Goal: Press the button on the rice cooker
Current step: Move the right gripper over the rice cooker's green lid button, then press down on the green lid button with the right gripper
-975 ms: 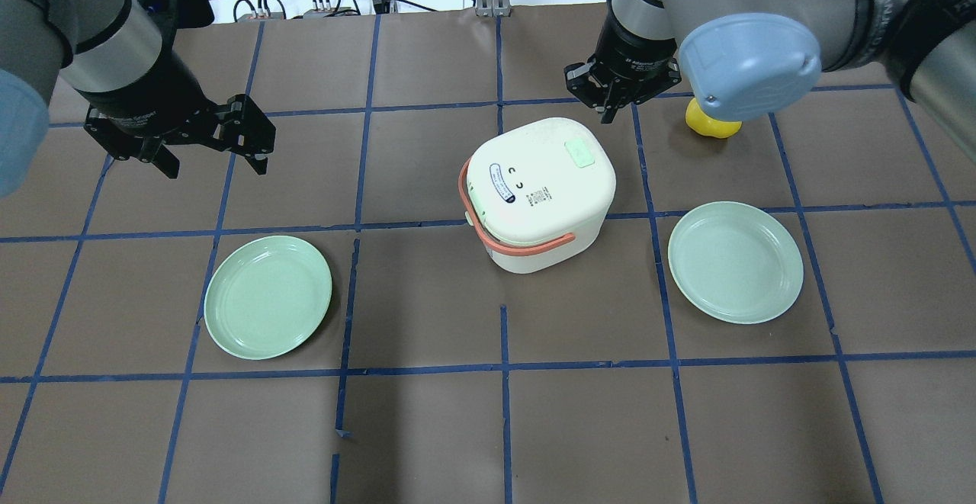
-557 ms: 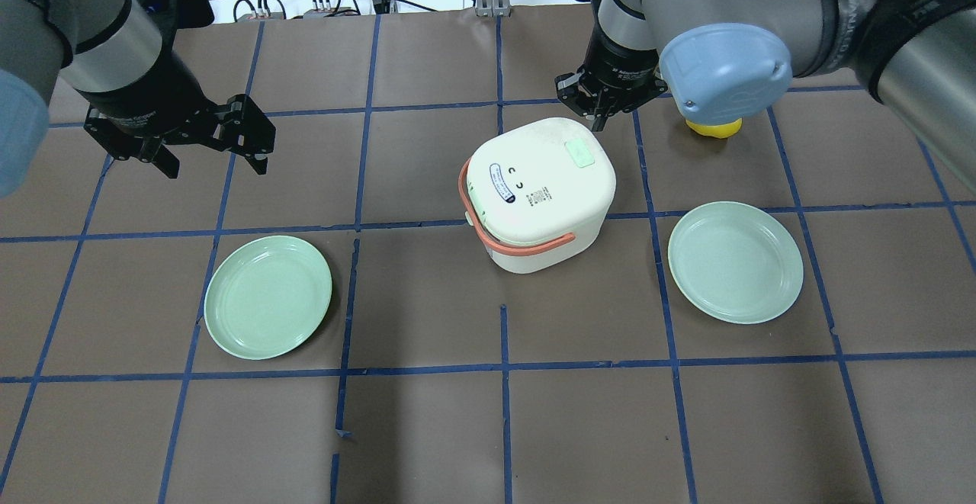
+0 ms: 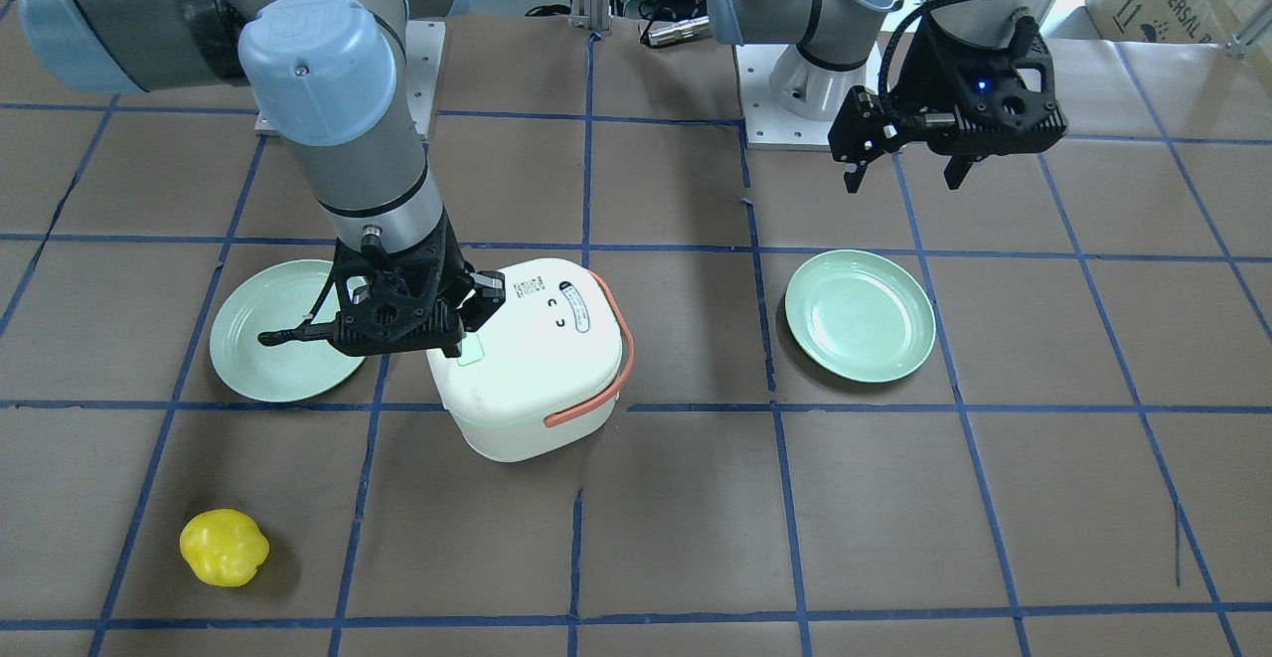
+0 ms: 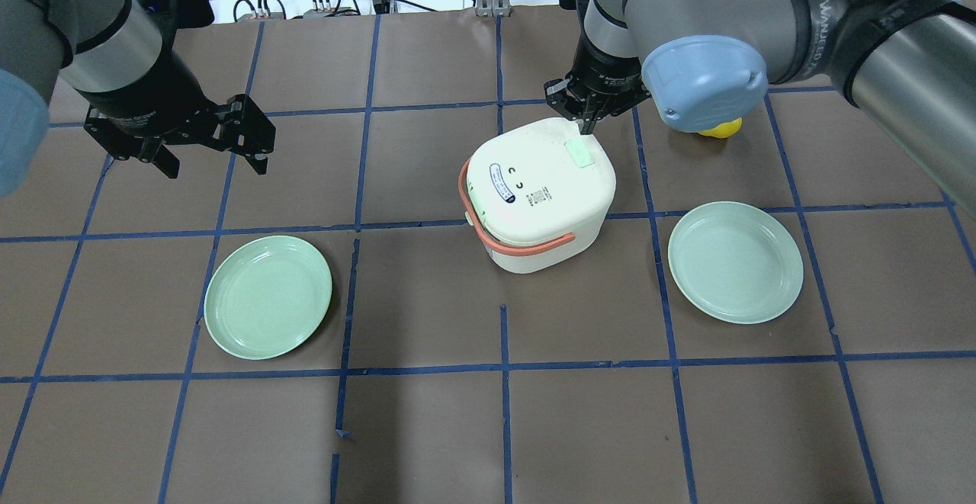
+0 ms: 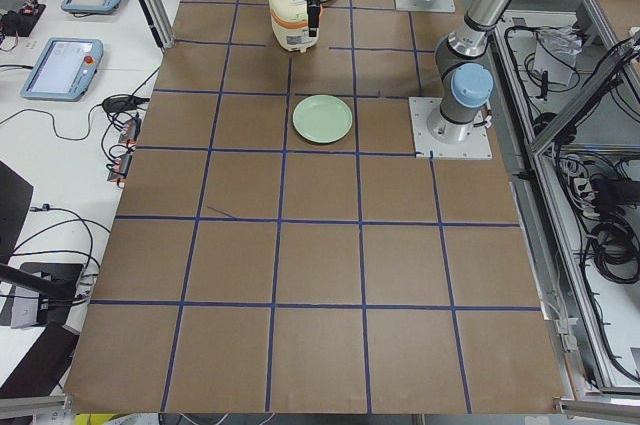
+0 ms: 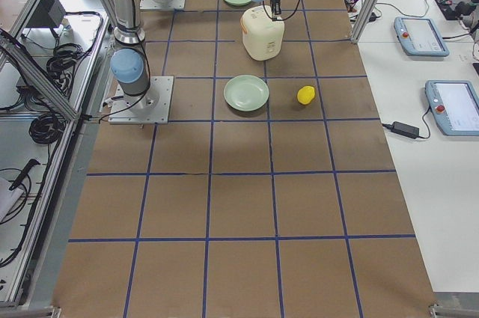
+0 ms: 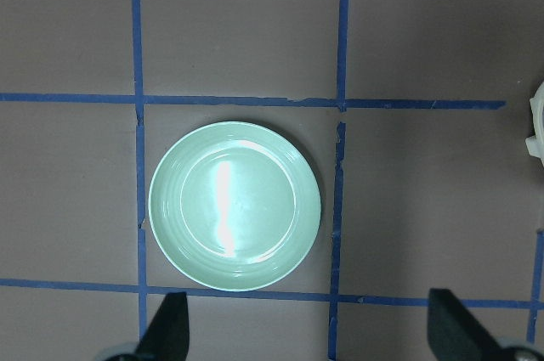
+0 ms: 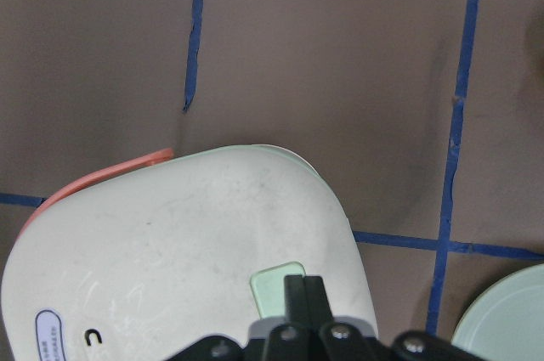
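The white rice cooker with an orange handle stands mid-table; it also shows in the front view. A pale green button sits on the far right of its lid. My right gripper is shut, its tips pointing down at the lid's far edge, right by the button. In the right wrist view the shut gripper overlaps the button; I cannot tell whether it touches. My left gripper is open and empty, well left of the cooker and above the table.
One green plate lies front left and shows under the left gripper in the left wrist view. Another green plate lies right of the cooker. A yellow object lies at the far right, mostly hidden overhead by the right arm.
My right gripper has moved left and toward the cooker, from beyond its far right corner to over the lid by the button. The left arm has not moved.
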You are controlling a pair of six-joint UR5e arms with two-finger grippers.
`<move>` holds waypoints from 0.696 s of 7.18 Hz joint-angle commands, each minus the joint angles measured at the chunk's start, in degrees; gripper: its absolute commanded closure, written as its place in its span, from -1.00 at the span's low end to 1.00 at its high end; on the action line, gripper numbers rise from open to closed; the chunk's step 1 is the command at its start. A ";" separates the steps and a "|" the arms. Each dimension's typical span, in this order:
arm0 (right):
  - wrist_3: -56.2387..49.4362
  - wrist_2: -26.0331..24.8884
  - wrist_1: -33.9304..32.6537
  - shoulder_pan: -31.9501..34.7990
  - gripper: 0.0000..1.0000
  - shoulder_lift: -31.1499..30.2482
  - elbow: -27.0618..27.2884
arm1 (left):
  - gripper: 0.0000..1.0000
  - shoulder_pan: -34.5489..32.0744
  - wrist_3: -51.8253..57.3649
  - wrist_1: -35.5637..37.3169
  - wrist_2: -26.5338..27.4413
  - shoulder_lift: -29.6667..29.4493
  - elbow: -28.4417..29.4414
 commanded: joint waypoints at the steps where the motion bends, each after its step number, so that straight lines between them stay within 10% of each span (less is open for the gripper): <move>1: 0.01 0.00 -2.16 0.05 0.89 0.09 1.90 | -1.00 0.00 0.00 0.00 0.00 0.00 0.00; 5: 0.19 0.26 -3.41 0.49 0.88 0.09 2.80 | -1.00 0.00 0.00 0.00 0.00 0.00 0.00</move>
